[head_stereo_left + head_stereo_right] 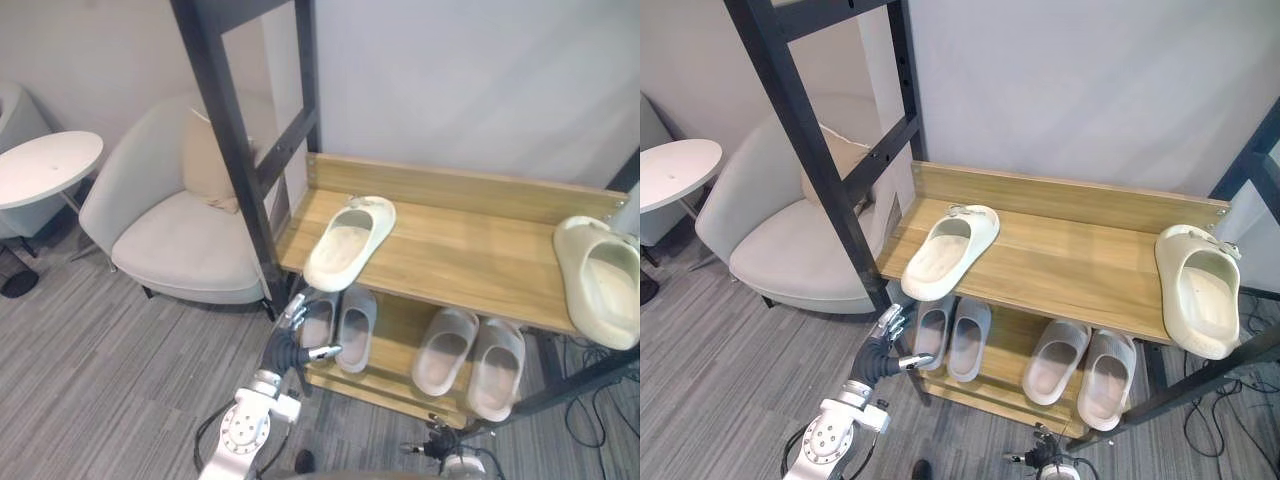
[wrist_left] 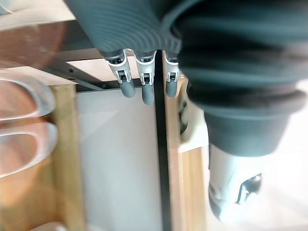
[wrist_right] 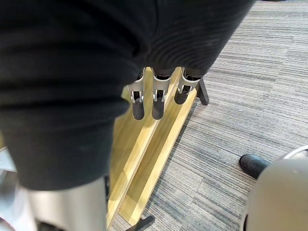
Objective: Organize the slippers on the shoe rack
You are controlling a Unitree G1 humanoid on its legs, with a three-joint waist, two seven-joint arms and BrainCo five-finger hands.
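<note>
At the shoe rack (image 1: pixel 450 255), black post (image 1: pixel 232 150) stands right by your L hand (image 1: pixel 298 335), fingers slack & empty, R hand (image 3: pixel 154 98) same; 2 cream slippers (image 1: pixel 348 243) (image 1: pixel 600 280) up top, 4 grey slippers (image 1: pixel 318 322) (image 1: pixel 356 325) (image 1: pixel 443 350) (image 1: pixel 497 365) below, 1 armchair (image 1: pixel 180 240) left.

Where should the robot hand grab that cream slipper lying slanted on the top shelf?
Probably its heel rim, from the front: the cream slipper lies sole-down and slanted, heel at the front edge of the top shelf, just above the left robot hand. The strap end points away.
</note>
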